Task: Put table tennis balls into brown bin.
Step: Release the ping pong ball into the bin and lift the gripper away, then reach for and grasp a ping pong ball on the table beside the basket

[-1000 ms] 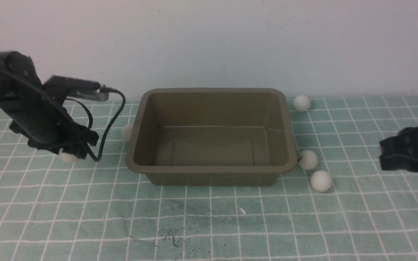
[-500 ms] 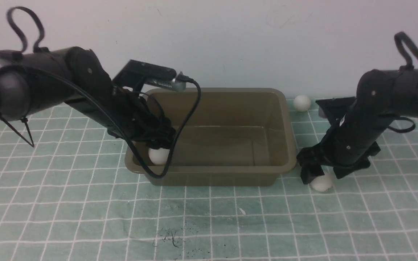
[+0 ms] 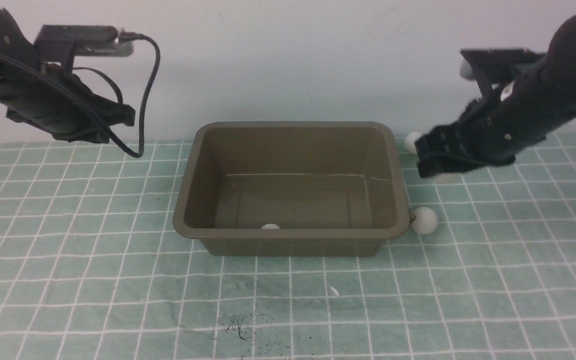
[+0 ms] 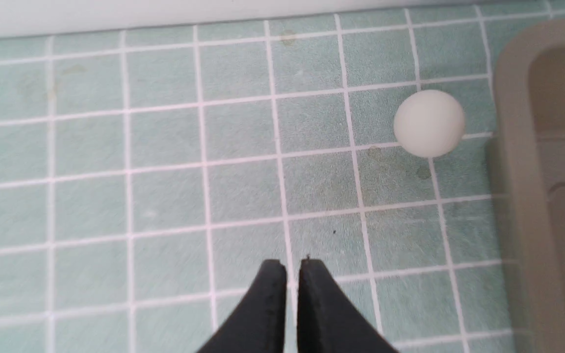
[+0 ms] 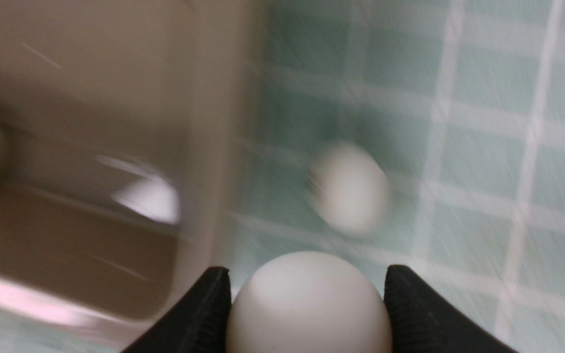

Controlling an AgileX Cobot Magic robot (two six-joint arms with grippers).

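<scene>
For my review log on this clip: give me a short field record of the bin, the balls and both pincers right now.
container: brown bin, upright on checked cloth
ball inside: one, by the bin's near wall
left pincer: shut, empty, above the cloth
right pincer: closed on held ball, in the air off the bin's right side
right-front ball: on cloth beside the bin's near right corner
left-side ball: on cloth next to the bin's left wall
far-right ball: near the far right corner, partly hidden
</scene>
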